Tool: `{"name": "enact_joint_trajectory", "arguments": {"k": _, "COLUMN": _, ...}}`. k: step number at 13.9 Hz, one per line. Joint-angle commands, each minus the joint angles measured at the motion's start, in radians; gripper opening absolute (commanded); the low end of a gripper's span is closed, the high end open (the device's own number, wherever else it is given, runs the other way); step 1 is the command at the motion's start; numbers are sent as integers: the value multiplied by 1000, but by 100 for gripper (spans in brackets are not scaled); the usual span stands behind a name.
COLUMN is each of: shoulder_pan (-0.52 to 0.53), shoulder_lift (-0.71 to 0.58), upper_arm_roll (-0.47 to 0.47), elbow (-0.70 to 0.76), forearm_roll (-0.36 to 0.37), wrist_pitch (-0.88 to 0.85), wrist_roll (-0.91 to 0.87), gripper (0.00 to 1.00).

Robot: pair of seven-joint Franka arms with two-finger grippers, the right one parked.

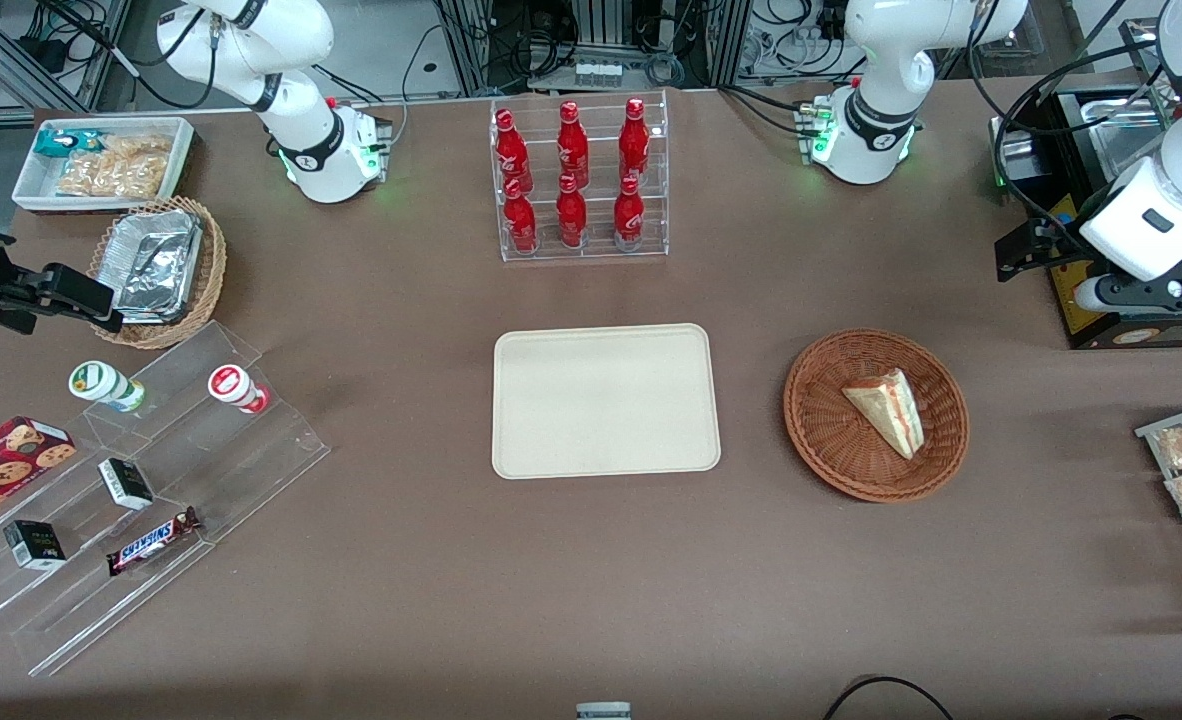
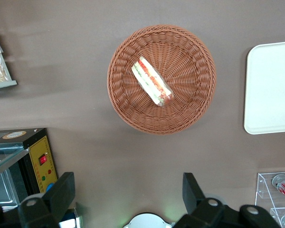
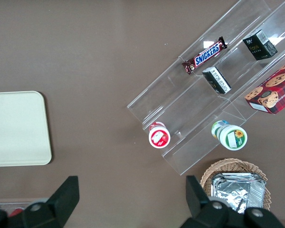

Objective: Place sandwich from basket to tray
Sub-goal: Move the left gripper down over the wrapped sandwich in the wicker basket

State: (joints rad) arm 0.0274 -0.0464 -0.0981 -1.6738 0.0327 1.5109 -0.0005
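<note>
Brown bench point(image 1: 591, 580), pretty cluttered at the edges: a rack of red bottles point(image 1: 579, 180) sits farther from the front camera than the tray point(image 1: 606, 400), with the basket point(image 1: 821, 440) just beside the tray, toward my left arm. The sandwich point(image 1: 886, 408) lies in the basket, nothing over it. My fingers point(image 2: 128, 192) hang spread wide and empty, well above the bench. Only my wrist camera shows the sandwich's red and green filling point(image 2: 152, 81).

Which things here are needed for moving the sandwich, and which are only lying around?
Needed: sandwich, basket, tray, open gripper above the table near the basket.
Lying around: red bottles, Snickers bar, cookie box, foil containers.
</note>
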Motion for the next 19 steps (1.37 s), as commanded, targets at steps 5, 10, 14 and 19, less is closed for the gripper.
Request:
{"name": "enact_joint_trajectory", "arguments": {"k": 5, "shoulder_pan": -12, "shoulder_lift": 45, "upper_arm_roll": -3, "elbow": -17, "forearm_roll": -13, "wrist_pitch": -9, "wrist_roll": 0, "gripper": 100}}
{"name": "enact_joint_trajectory", "arguments": {"k": 10, "shoulder_pan": -23, "shoulder_lift": 128, "upper_arm_roll": -9, "elbow": -162, "forearm_roll": -11, "wrist_pitch": 179, "wrist_roll": -1, "gripper": 100}}
{"name": "enact_joint_trajectory", "arguments": {"k": 14, "shoulder_pan": -24, "shoulder_lift": 134, "upper_arm_roll": -9, "elbow": -369, "forearm_roll": -11, "wrist_pitch": 461, "wrist_roll": -4, "gripper": 100}}
{"name": "enact_joint_trajectory", "arguments": {"k": 19, "shoulder_pan": -32, "shoulder_lift": 114, "upper_arm_roll": -11, "elbow": -564, "forearm_roll": -11, "wrist_pitch": 739, "wrist_roll": -270, "gripper": 100}}
